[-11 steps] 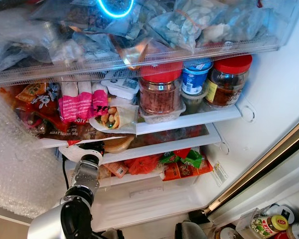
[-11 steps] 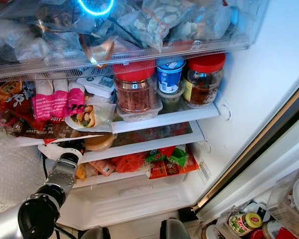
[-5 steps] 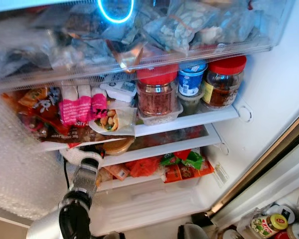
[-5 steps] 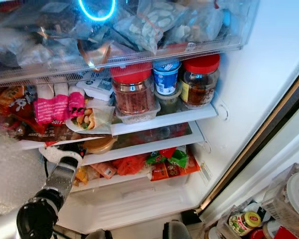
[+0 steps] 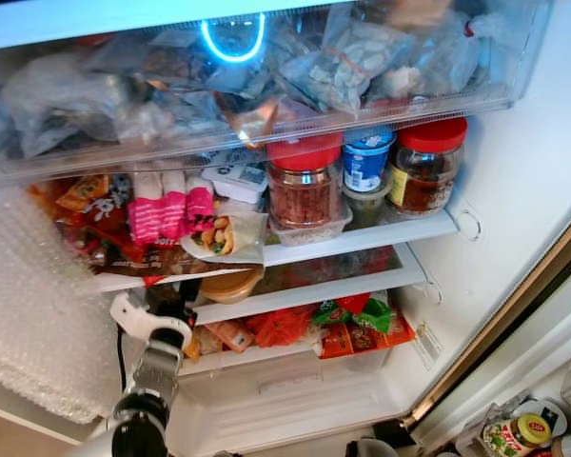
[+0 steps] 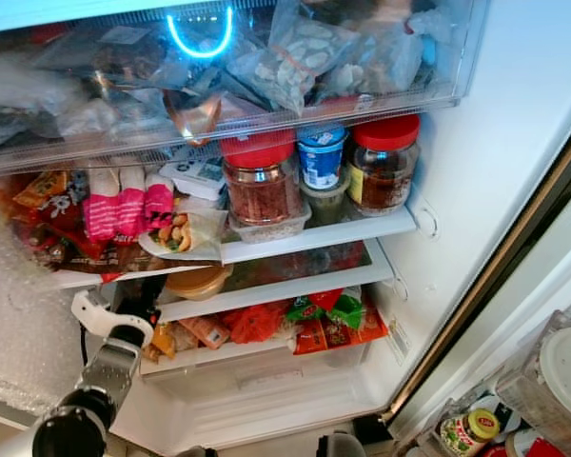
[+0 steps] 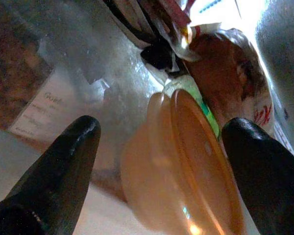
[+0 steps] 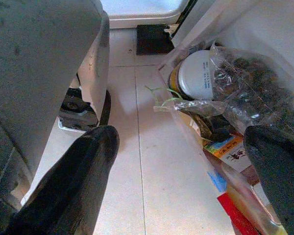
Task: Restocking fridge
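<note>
At the lower left of the left eye view, the left gripper [image 7: 159, 147] reaches into the fridge [image 5: 514, 181], its fingers spread wide on either side of an orange tub [image 7: 186, 171], apparently not touching it. The tub sits left of centre on the shelf [image 5: 352, 276]. Above stand red-lidded jars [image 5: 305, 186]. The right gripper [image 8: 181, 161] hangs open over the floor [image 8: 147, 161].

A glossy translucent plastic tub [image 7: 186, 171] sits beside crinkly clear plastic bags [image 5: 343, 62].
</note>
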Controlling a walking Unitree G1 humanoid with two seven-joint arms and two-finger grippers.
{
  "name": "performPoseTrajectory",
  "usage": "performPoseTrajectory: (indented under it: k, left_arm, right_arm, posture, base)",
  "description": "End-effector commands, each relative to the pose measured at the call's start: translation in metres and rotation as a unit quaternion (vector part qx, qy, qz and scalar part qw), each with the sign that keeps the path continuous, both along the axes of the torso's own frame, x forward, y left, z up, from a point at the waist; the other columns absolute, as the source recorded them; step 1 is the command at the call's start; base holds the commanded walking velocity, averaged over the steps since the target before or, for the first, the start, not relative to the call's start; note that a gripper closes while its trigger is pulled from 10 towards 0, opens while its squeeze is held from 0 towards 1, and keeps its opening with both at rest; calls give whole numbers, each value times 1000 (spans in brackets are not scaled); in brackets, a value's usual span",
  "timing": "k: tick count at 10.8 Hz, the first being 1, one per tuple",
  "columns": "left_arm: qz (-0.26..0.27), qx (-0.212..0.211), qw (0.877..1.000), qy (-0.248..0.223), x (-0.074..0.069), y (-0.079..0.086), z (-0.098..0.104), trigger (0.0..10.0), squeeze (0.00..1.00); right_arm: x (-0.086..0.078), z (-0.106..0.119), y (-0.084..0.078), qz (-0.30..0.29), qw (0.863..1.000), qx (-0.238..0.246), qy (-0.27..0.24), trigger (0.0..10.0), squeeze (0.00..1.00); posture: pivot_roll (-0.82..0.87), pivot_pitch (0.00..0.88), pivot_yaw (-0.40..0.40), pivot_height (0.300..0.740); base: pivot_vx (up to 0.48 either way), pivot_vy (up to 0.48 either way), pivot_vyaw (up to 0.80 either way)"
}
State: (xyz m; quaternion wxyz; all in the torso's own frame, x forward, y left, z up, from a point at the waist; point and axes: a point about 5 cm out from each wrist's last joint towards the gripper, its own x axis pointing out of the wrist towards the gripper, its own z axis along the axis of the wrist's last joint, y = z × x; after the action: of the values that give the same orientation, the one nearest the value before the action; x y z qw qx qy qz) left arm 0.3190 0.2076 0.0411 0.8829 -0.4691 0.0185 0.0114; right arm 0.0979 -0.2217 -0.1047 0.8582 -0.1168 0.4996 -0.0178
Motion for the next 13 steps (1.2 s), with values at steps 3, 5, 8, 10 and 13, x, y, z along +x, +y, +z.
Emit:
performPoseTrajectory:
  k: [3, 5, 8, 10, 13]
  left_arm:
    - [-49, 58, 997, 3, -10, -4, -8, 10000, 0]
    - [-89, 135, 986, -26, -12, -6, -2, 10000, 0]
    - [-169, 210, 962, -44, -30, -19, -5, 10000, 0]
    - [-172, 200, 964, -41, -29, -22, -5, 10000, 0]
    - [-201, 206, 957, -37, -11, -42, 1, 10000, 0]
  right_arm:
    - [1, -1, 5, 1, 1000, 9, 4, 10000, 0]
    - [2, -1, 3, 0, 1000, 6, 4, 10000, 0]
    - [1, -1, 0, -3, 1000, 3, 7, 10000, 0]
    - [1, -1, 2, 0, 1000, 5, 10, 10000, 0]
    - [-1, -1, -3, -6, 1000, 1, 10, 10000, 0]
  posture:
    - [-184, 0, 53, 647]
    - [-172, 0, 44, 647]
    - [-166, 0, 48, 647]
    - [-159, 0, 50, 647]
    - [-203, 0, 49, 647]
  base:
    - [0, 0, 0]
    - [0, 0, 0]
    - [0, 0, 0]
    - [0, 0, 0]
    - [0, 0, 0]
